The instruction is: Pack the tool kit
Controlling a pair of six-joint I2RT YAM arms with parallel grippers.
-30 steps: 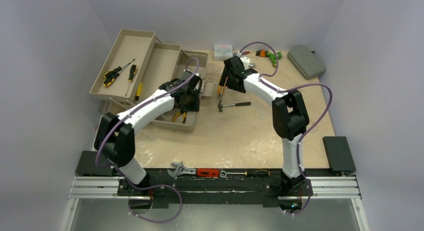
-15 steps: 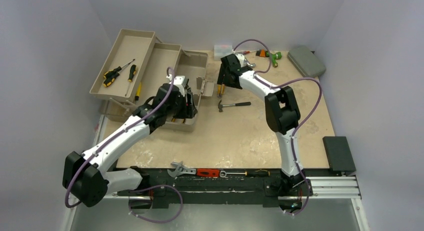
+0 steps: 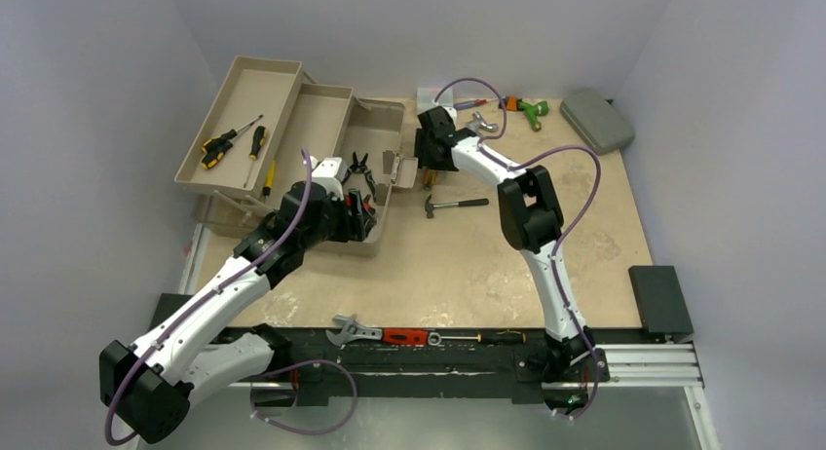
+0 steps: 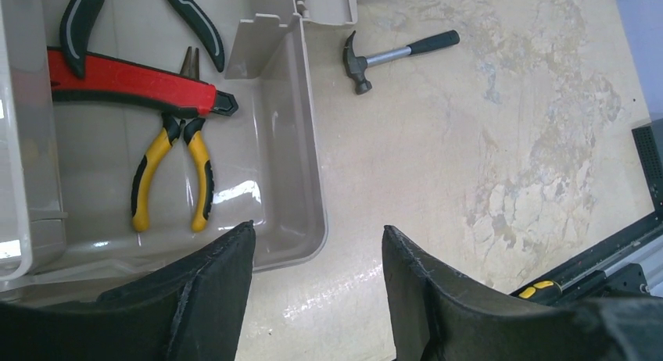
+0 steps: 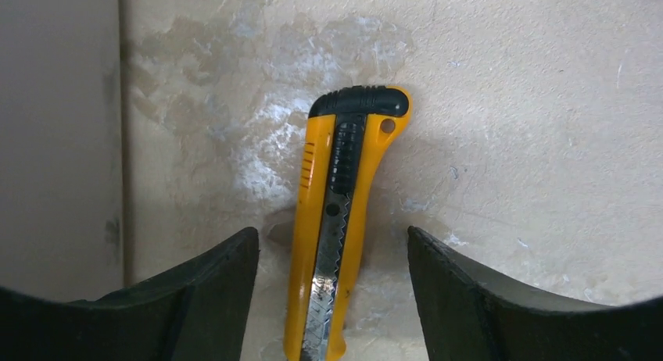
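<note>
left gripper (image 4: 319, 228) is hanging open, pliers (image 4: 168, 169) at its 10 o'clock — right gripper (image 5: 332, 232) is straddling a yellow knife (image 5: 344, 181), unclosed.

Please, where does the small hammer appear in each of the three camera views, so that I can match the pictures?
Top external: the hammer lies on the table near the picture's centre, just right of the toolbox.
Left wrist: the hammer is at upper middle, on the table right of the toolbox wall.
Right wrist: not in it.
Shared landmark: the toolbox's near right corner.
</note>
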